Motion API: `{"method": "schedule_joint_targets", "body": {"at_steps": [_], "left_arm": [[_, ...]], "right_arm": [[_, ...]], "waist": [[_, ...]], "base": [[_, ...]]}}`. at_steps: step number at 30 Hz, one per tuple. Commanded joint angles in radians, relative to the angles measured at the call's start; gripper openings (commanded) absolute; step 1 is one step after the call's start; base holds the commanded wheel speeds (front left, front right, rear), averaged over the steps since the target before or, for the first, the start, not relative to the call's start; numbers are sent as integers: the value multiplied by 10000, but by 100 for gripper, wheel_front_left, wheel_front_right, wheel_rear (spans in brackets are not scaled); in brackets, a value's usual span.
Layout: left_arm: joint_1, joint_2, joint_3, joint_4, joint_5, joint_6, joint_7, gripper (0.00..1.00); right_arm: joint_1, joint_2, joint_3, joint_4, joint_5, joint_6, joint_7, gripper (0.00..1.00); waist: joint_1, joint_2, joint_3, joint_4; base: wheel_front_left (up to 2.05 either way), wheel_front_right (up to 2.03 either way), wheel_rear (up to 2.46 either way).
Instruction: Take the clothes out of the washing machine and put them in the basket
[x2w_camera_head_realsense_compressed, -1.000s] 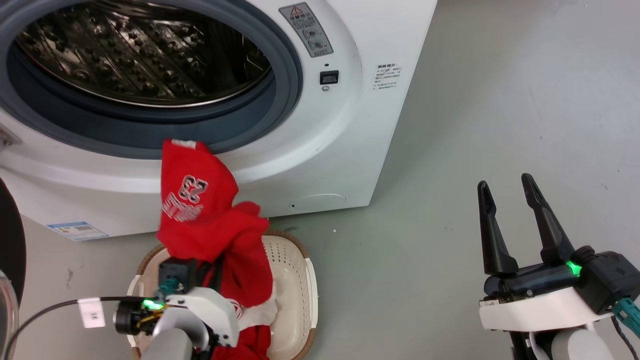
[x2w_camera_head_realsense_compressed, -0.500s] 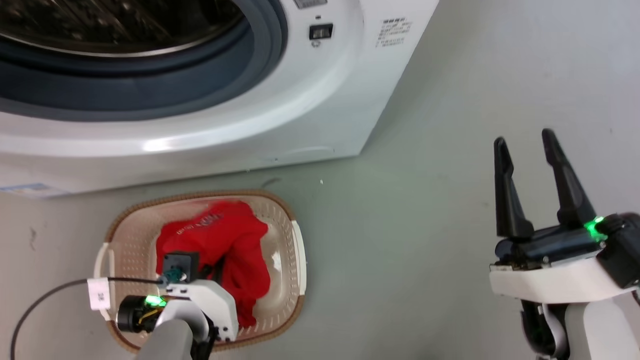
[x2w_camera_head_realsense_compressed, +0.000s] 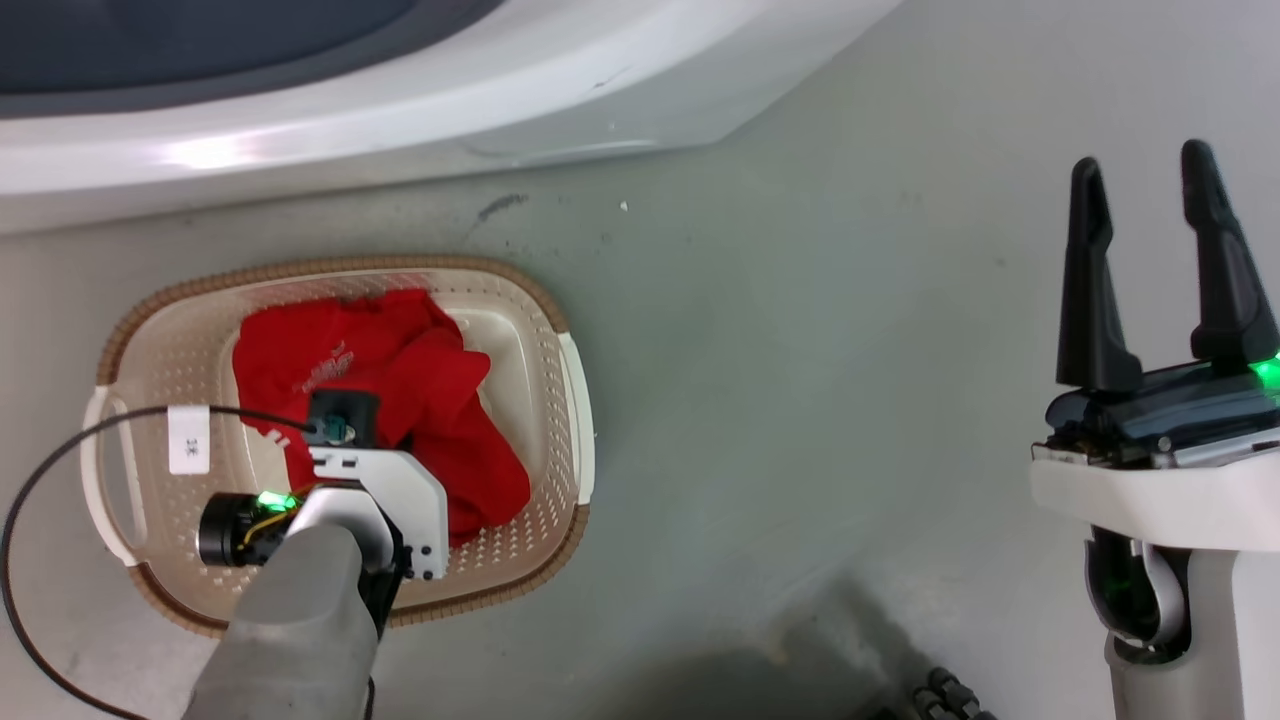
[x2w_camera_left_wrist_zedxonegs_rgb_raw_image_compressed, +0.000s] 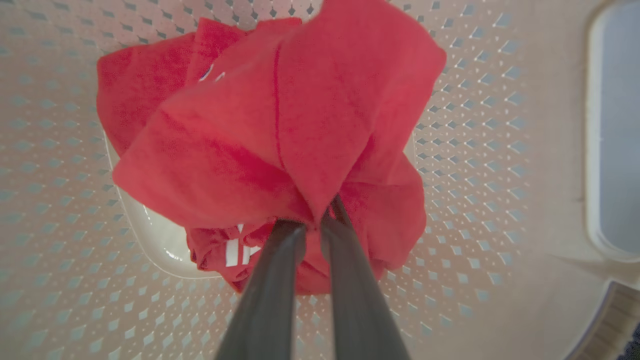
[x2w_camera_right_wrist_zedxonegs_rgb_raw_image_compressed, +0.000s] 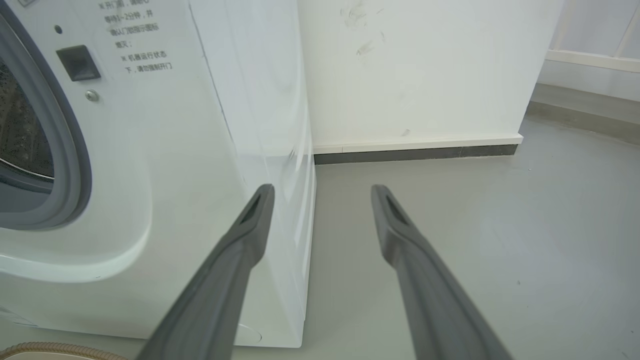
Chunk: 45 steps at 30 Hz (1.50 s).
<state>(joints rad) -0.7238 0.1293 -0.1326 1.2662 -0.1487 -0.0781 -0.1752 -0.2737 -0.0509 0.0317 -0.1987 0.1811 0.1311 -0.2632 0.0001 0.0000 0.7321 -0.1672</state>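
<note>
So the red clothes (x2w_camera_head_realsense_compressed: 380, 370) are bunched up inside the basket (x2w_camera_head_realsense_compressed: 170, 350), and the left gripper (x2w_camera_left_wrist_zedxonegs_rgb_raw_image_compressed: 315, 215) is pinched tight on a fold of them. The washing machine (x2w_camera_head_realsense_compressed: 560, 80) sits at the basket's 12 o'clock. The right gripper (x2w_camera_head_realsense_compressed: 1142, 160) hangs way off at 3 o'clock over the floor, fingers spread wide apart.

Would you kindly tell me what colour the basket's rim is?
Brown, with a woven look; the basket's rim shows best in the head view.
</note>
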Motion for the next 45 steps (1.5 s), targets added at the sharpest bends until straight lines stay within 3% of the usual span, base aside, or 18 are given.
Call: {"method": "schedule_joint_targets", "body": {"at_steps": [1, 7, 8, 9, 17, 28, 33, 45], "left_arm": [[-246, 90, -86, 63, 83, 77, 150, 0], [-575, 228, -290, 165, 163, 121, 381, 0], [-608, 222, -290, 169, 131, 138, 406, 29], [-615, 220, -300, 173, 108, 149, 387, 100], [-155, 68, -422, 208, -9, 9, 41, 100], [1050, -366, -379, -143, -464, -276, -890, 100], [2108, -391, -273, -1822, -410, -257, -897, 100], [4729, -561, 476, -6023, 182, 442, -901, 100]], "right_arm": [[-264, 14, -55, -79, 34, -7, -23, 100], [-400, 14, -125, -135, 54, -7, -23, 100], [-416, 14, -128, -126, 47, -7, -23, 100], [-434, 14, -116, -104, 36, -7, -23, 100], [-245, 12, 16, 139, -75, -7, -23, 100], [798, 11, 228, 698, -214, -7, -23, 100], [1420, 11, 257, 924, -291, -7, -23, 100], [2753, 11, 279, 1347, -461, -7, -23, 100]], "waist": [[-1, 0, 549, 42], [-1, 0, 895, 98], [-1, 0, 900, 109], [-1, 0, 880, 114], [-1, 0, 59, 232], [-1, 0, -2370, 551], [-1, 0, -3442, 729], [-1, 0, -5590, 1219]], "base": [[0, 0, 0], [0, 0, 0], [0, 0, 0], [0, 0, 0], [0, 0, 0], [0, 0, 0], [0, 0, 0], [0, 0, 0]]}}
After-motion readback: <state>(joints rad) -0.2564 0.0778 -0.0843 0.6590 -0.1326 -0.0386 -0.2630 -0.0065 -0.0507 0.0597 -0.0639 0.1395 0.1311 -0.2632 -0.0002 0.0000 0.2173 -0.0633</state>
